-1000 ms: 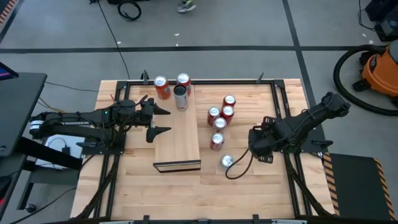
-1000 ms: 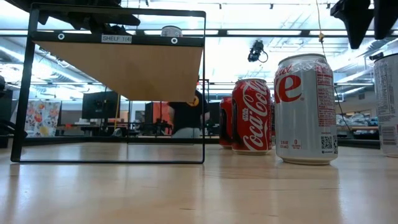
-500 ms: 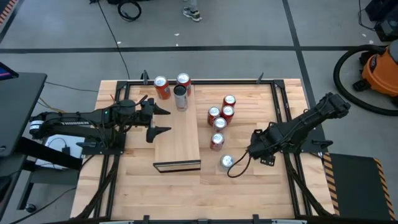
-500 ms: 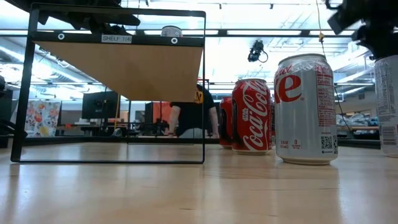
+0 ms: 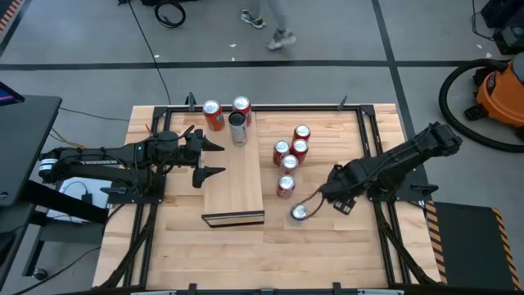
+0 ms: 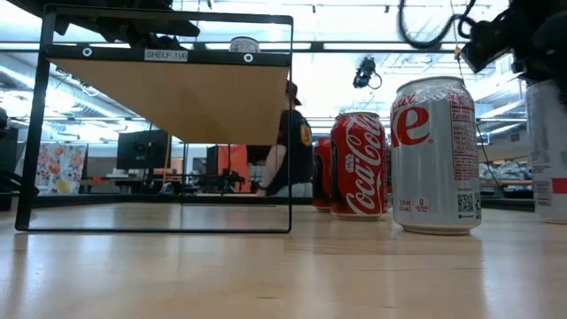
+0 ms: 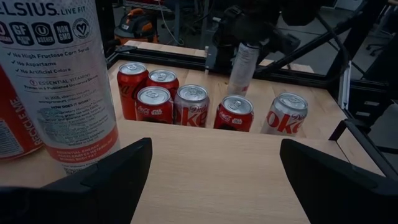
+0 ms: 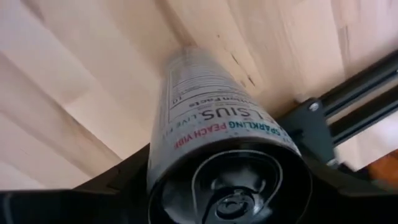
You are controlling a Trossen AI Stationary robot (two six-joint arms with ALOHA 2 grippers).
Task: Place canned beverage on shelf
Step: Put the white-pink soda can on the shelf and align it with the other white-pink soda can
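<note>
On the right of the table (image 5: 229, 254), the right gripper (image 5: 315, 202) has its jaws closed around a slim Celsius can (image 8: 217, 146), the canned beverage in hand; in the high view the can (image 5: 299, 213) is hidden under the gripper, and the right wrist view looks along its length at the planks beneath. It is not yet lifted clear of the table. The grasp looks made, but the carry and the setting-down are still to come.

The shelf (image 5: 235, 182), a long pale wood board with a dark-edged open end toward the front, lies well left of that can. Its front and middle top show bare.

Left of the held can stands a cluster of Coke and Diet Coke cans (image 5: 290, 155) on the table, right of the shelf and not on it. These would be left to do, if they count.

The left gripper (image 5: 214, 158) waits at the shelf's left side, jaws spread wide and empty.

Farthest back, two red cans (image 5: 227, 111) and a tall dark can (image 5: 237, 129) stand at the shelf's far end; how many rest on the board itself is unclear.
</note>
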